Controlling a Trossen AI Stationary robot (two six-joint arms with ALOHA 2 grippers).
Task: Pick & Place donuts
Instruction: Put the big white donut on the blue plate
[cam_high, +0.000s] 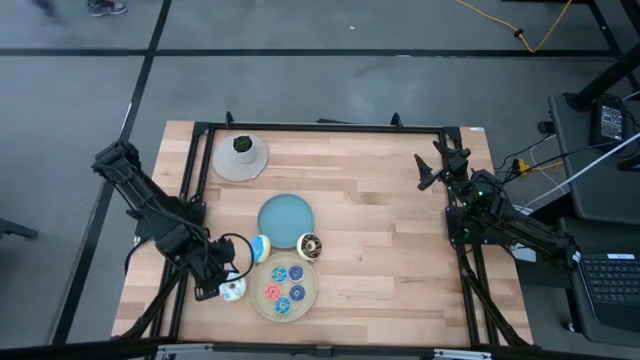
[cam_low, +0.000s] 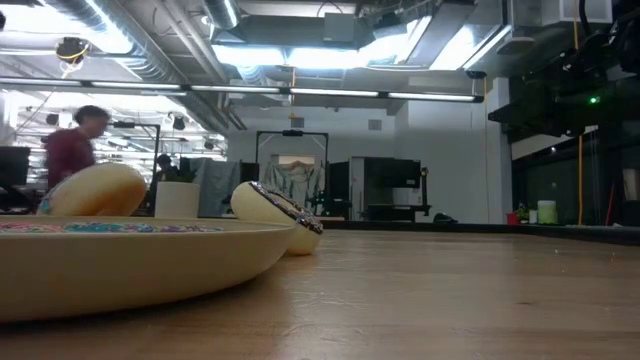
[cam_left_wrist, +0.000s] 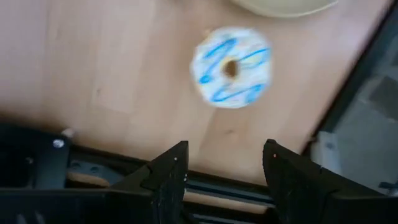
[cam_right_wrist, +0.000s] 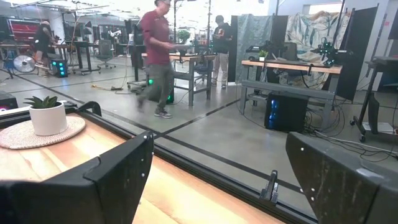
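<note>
A white donut with blue stripes (cam_left_wrist: 231, 67) lies flat on the wood table, just off the beige plate's (cam_high: 310, 298) left rim, and shows as a white ring (cam_high: 232, 290) in the high view. My left gripper (cam_left_wrist: 225, 168) (cam_high: 208, 283) is open and hovers beside it near the table's left edge, touching nothing. Several tiny red and blue donuts (cam_high: 284, 290) lie on the beige plate. A blue-and-orange donut (cam_high: 262, 247) and a chocolate donut (cam_high: 309, 246) (cam_low: 285, 215) rest between that plate and the blue plate (cam_high: 286, 200). My right gripper (cam_high: 432, 166) (cam_right_wrist: 217, 180) waits open at the far right.
A small potted plant on a round beige mat (cam_high: 240, 158) (cam_right_wrist: 48, 115) sits at the far left of the table. A black frame rail (cam_high: 320, 127) runs around the table. Bare wood (cam_high: 390, 250) lies between the plates and the right arm. People move in the room behind.
</note>
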